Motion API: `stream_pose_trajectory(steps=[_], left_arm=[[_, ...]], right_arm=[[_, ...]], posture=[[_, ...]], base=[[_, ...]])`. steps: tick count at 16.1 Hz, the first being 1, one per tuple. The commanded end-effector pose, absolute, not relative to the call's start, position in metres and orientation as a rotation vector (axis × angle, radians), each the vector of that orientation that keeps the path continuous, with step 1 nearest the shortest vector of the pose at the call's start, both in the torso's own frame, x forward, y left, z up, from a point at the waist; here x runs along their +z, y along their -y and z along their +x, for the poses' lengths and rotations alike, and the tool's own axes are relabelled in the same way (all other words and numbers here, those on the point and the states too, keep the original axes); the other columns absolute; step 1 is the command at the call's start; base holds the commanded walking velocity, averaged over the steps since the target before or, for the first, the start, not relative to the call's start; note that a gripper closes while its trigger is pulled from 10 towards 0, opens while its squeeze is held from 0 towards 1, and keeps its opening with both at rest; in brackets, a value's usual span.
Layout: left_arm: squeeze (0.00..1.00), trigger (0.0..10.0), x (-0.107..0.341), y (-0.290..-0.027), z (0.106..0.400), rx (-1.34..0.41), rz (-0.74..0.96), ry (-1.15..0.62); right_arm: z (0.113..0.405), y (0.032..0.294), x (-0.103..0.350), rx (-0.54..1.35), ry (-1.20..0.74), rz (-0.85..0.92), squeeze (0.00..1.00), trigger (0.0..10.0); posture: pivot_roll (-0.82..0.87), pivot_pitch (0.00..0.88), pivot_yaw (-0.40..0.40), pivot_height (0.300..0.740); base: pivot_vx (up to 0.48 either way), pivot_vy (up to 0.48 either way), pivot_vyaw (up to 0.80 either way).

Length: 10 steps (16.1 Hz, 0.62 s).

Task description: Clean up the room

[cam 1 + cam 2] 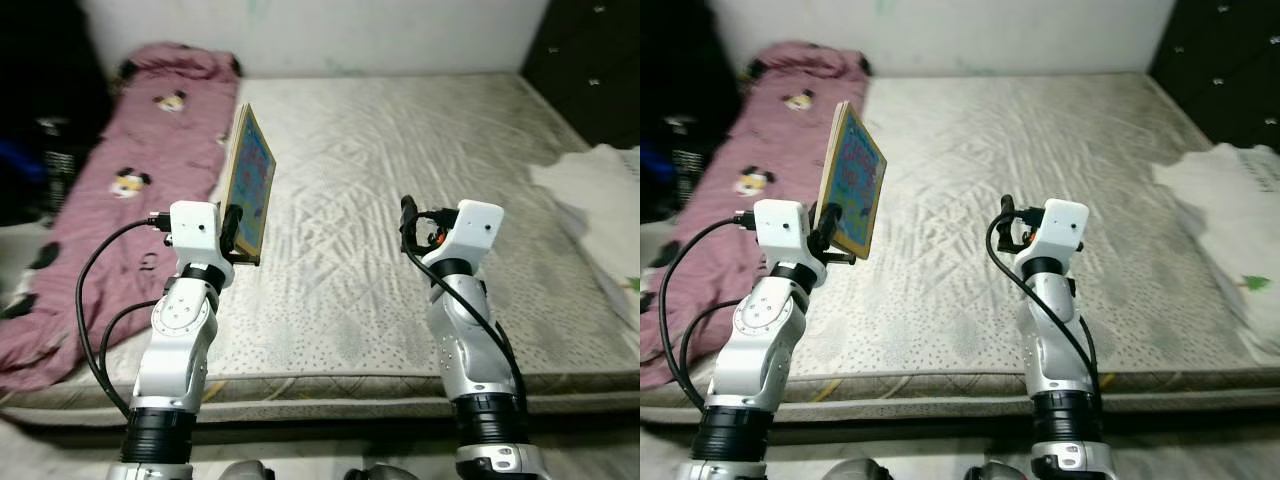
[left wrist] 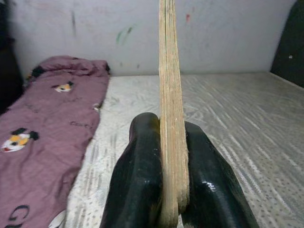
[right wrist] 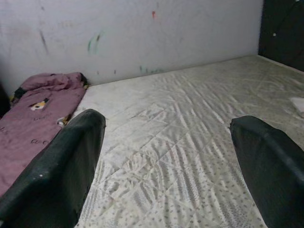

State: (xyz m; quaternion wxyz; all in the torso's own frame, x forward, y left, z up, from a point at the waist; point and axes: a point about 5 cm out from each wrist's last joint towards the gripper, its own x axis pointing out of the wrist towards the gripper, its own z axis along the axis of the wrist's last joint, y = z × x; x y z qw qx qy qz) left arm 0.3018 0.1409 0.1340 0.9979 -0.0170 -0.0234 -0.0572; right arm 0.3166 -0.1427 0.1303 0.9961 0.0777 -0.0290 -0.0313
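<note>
Left gripper (image 2: 172,190) clamped on bottom edge of thin upright colourful picture board (image 1: 250,183), right gripper (image 3: 166,166) spread wide, empty; tall board, likely to pivot or slip.

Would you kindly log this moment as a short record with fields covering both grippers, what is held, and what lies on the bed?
left gripper: jaws shut on the lower edge of the board, raised above the mattress
board: thin, wooden-edged, colourful blue face, held upright on edge
right gripper: jaws open, holding nothing, raised above the mattress
mattress: bare, pale, quilted
blanket: pink with cartoon prints, along the robot's left side of the mattress
white cloth: on the robot's right side of the mattress
</note>
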Motion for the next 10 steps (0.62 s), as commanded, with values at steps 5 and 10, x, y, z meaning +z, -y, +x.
stream_pose_trajectory(steps=[5,10], left_arm=[[0.0,10.0,0.1478,-0.1479,0.303,-0.087,-0.046,0.125],[0.0,10.0,0.1471,-0.1479,0.3041,-0.094,-0.04,0.121]], right_arm=[[0.3192,0.1386,0.1329,-0.049,0.063,0.152,0.0,10.0],[0.3201,0.1379,0.1329,-0.048,0.063,0.147,0.0,10.0]], posture=[[0.04,0.0,0.036,0.74],[0.03,0.0,0.038,0.74]], base=[[0.0,0.0,0.0],[0.0,0.0,0.0]])
